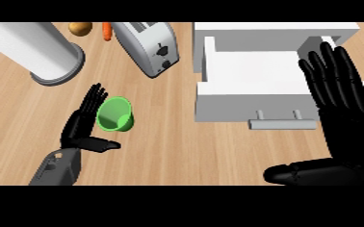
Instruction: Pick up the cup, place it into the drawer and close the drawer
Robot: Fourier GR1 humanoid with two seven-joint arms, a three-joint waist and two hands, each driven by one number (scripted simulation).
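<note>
Cup stands on worktop, just beside my left hand; fingers straight, holding nothing. Right hand spread flat at open drawer's right side.

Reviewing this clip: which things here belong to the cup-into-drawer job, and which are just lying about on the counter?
Job:
green cup
open white drawer
left hand, open beside the cup
right hand, open at the drawer's right side

Lying about:
toaster
white cylinder
carrot
brown round item
</note>
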